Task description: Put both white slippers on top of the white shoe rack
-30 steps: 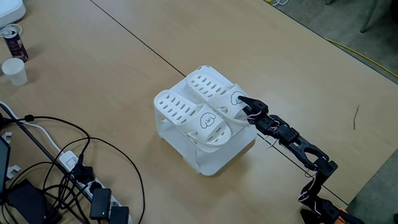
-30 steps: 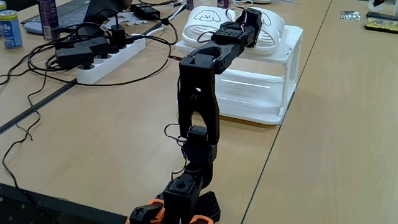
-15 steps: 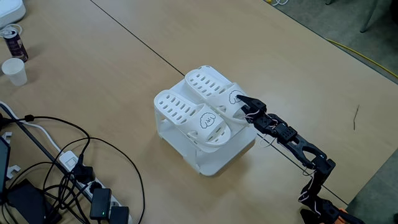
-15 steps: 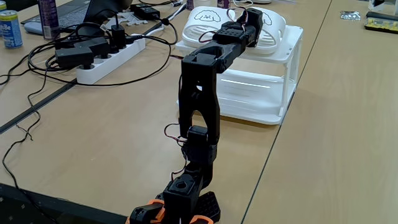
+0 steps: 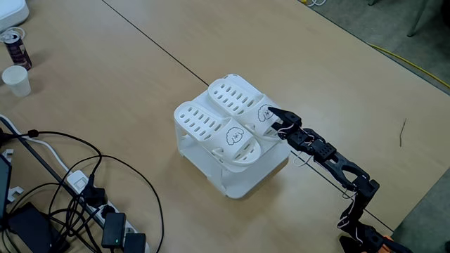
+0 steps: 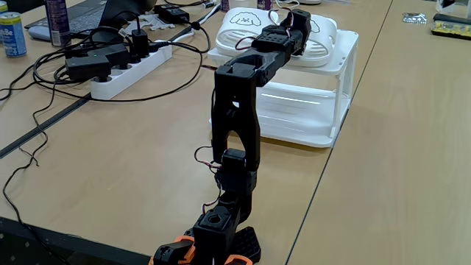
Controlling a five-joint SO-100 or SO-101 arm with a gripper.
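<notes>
We reach across the table, arm stretched out, fingers at the nearer white slipper atop the white shoe rack, their state unclear.

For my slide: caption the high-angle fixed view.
Gripper at one of two slippers on the rack.

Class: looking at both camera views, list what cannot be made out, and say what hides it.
- End effector grip on the near slipper: fingertips too small to judge; in the low fixed view the arm covers them.
- Shoe rack lower tier: hidden under the slippers from above.
</notes>
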